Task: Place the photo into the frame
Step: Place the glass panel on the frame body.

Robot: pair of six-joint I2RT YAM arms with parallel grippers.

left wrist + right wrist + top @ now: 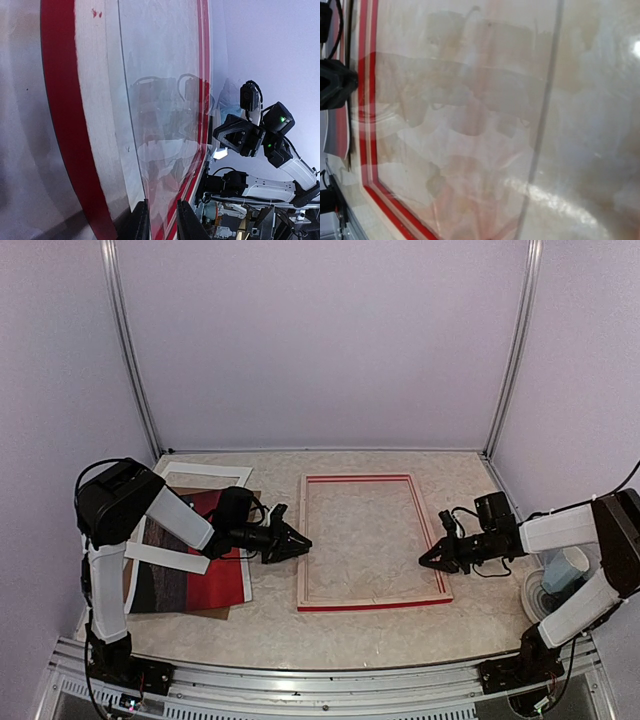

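The frame (372, 478) lies flat in the middle of the table, red-edged with pale wood rails (60, 100) (366, 150). A clear pane (160, 75) (460, 100) fills it and throws reflections. My left gripper (305, 543) (163, 225) is at the frame's left rail. Its fingers (140, 225) stand a narrow gap apart, not closed on the rail; the far rail's red stripes show in the gap. My right gripper (424, 560) (235, 137) sits shut at the right rail; its own view does not show its fingers. The photo (225, 580), red and dark, lies at the left under my left arm.
A white mat border (205, 475) lies across the photo, on a brown backing board (215, 612). A pale blue and white object (560, 580) stands at the right edge beside the right arm. Walls close the back and sides, and a metal rail (330, 680) runs along the near edge.
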